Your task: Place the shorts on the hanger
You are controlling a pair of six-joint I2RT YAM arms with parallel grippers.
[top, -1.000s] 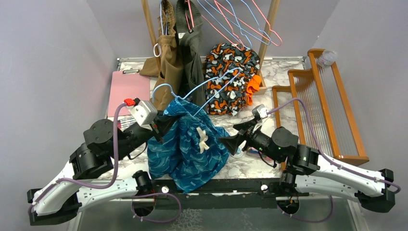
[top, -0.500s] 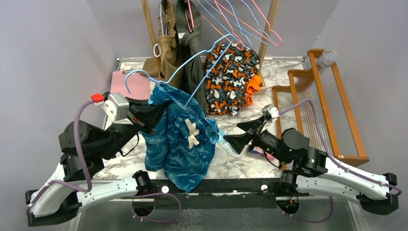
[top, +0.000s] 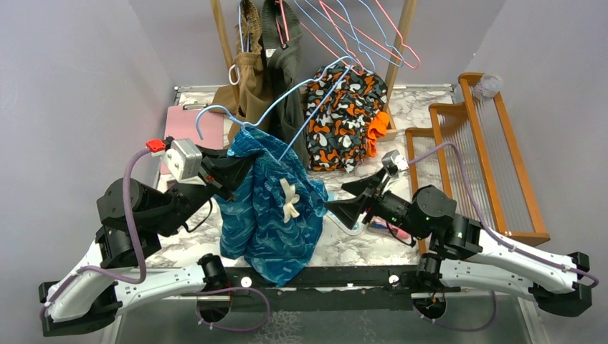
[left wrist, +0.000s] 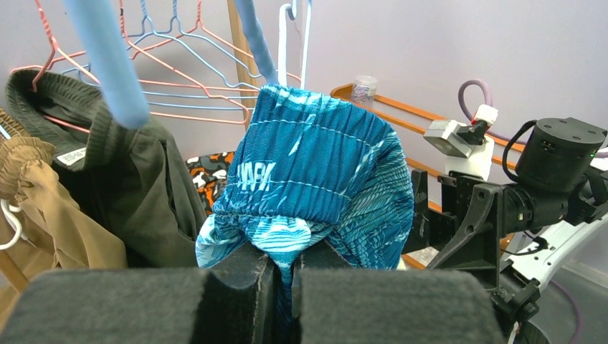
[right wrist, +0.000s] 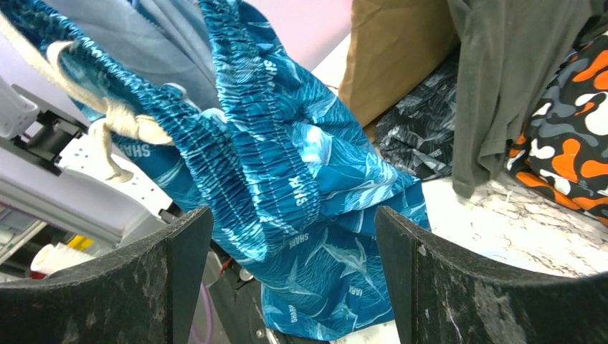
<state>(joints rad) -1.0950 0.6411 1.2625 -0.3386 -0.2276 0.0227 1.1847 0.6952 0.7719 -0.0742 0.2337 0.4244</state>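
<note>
Shorts (top: 269, 208) of shiny teal-blue with a wavy darker print hang bunched in the air just off the middle of the marble counter (top: 423, 107), toward 8 o'clock. Their lower folds drop to the counter's 6 o'clock edge. The cream drawstring bow (top: 289, 199) faces up on the front of the gathered waistband.

The left hand (top: 233, 172) is at the shorts' 10 o'clock side. In its wrist view the fingers are pressed together with a fold of teal fabric pinched between them. The light-blue wire hanger (left wrist: 107, 64) is raised with the cloth. From above, its two long wires run out of the top of the shorts toward 1 o'clock and its hook curls out toward 10 o'clock. How the wire sits inside the cloth cannot be told, nor whether the fingers also catch it.

The right hand (top: 343, 201) is just beside the shorts at their 3 o'clock side. It is spread wide and has hold of nothing, and its wrist view shows the waistband ahead between the two fingers.

At 12 o'clock a tan garment (top: 252, 79) and an olive garment (top: 287, 64) hang from a rail beside pink wire hangers (top: 387, 36). An orange, black and white blotch-patterned garment (top: 340, 122) lies below them. A pink clipboard (top: 188, 122) is at 10 o'clock and a wooden rack (top: 466, 143) at 3 o'clock.
</note>
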